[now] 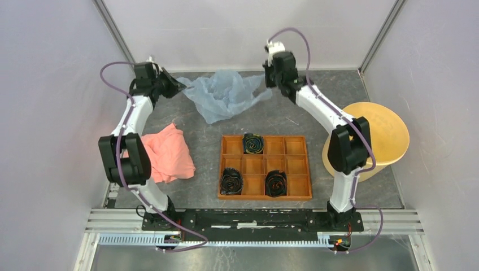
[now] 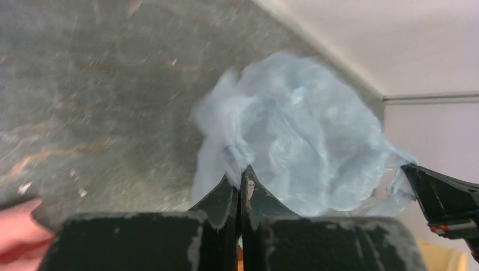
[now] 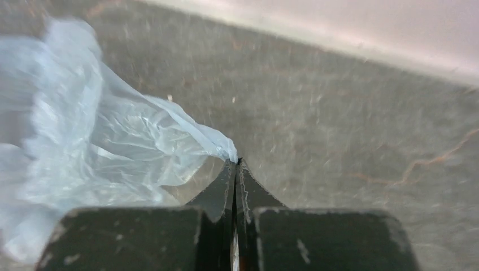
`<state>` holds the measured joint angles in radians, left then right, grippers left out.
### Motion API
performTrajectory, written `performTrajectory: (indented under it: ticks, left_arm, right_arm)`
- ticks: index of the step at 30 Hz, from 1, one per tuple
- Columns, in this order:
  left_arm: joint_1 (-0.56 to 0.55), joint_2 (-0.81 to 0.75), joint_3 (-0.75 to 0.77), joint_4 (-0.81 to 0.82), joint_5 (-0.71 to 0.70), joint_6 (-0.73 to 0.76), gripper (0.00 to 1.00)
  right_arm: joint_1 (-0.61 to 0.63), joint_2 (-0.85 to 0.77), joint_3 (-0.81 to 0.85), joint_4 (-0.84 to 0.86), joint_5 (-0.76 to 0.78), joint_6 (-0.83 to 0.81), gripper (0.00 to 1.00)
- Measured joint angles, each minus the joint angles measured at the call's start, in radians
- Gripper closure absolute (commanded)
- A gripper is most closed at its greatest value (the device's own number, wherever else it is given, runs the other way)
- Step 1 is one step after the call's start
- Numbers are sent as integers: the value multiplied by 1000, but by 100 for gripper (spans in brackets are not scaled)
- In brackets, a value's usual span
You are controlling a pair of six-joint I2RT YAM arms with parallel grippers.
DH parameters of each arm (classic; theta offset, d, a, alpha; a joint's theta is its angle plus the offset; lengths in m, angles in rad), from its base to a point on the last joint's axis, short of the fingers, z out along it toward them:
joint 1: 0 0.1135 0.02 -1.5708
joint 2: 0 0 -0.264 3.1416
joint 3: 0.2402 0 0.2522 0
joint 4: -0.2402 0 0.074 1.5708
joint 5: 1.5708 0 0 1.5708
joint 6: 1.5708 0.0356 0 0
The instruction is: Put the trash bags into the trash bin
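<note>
The pale blue trash bag (image 1: 226,95) hangs stretched between my two grippers at the back of the table. My left gripper (image 1: 179,86) is shut on the bag's left edge; in the left wrist view the film (image 2: 305,141) bunches at the closed fingertips (image 2: 242,175). My right gripper (image 1: 270,80) is shut on the bag's right corner; in the right wrist view the film (image 3: 113,135) runs into the closed tips (image 3: 235,162). The yellow-tan trash bin (image 1: 379,138) stands upright at the right, partly behind my right arm.
An orange compartmented tray (image 1: 264,167) with three dark coiled items sits at the centre front. A salmon-pink cloth (image 1: 167,152) lies at the left by my left arm. White enclosure walls close in at the back and both sides.
</note>
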<state>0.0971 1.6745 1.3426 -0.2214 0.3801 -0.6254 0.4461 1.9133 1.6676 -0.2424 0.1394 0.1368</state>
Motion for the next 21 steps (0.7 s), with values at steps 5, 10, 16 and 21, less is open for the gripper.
performTrajectory:
  ticks: [5,10,16,21]
  left_arm:
    - [-13,42,363,-132,36,-47,98]
    - [-203,-273,451,84,-32,20,98]
    - [-309,-827,93,411,-238,107,98]
    - [-239,-588,28,352,-352,90,98]
  right_arm:
    - [-6,13,393,-74,-45,-31,100]
    - [79,-546,-34,284,-101,-151,99]
    - [164,-932,-367,871,-190,-239,100]
    - [153,-595,-349,907,-74,-260,100]
